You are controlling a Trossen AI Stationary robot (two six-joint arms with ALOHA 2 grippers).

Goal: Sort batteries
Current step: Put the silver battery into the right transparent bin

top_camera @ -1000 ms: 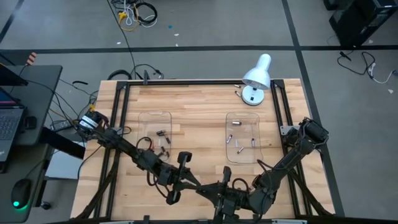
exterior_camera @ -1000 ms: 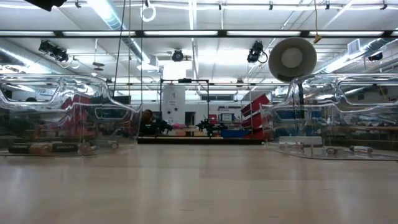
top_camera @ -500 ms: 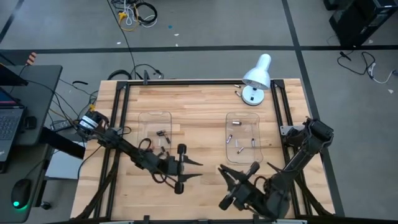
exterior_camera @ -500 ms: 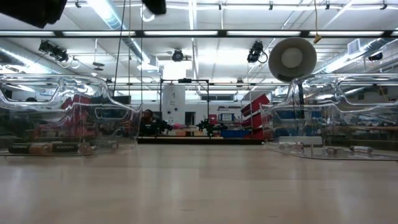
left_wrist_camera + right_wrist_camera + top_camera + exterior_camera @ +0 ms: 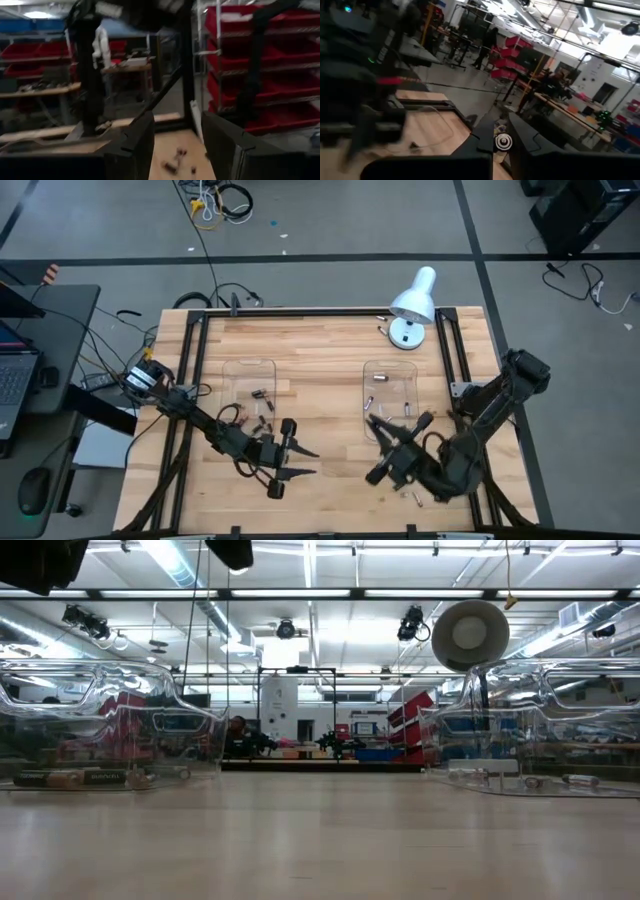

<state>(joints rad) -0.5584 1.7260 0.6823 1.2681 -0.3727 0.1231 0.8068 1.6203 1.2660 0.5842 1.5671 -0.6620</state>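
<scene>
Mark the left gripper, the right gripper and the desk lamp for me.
left gripper (image 5: 311, 460): high view, midway between its spread fingertips.
right gripper (image 5: 372, 421): high view, at the closed fingertips by the right tray's near edge.
desk lamp (image 5: 415, 296): high view, on the white shade.

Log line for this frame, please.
left gripper: open, empty | right gripper: shut on silver battery, at right tray
</scene>
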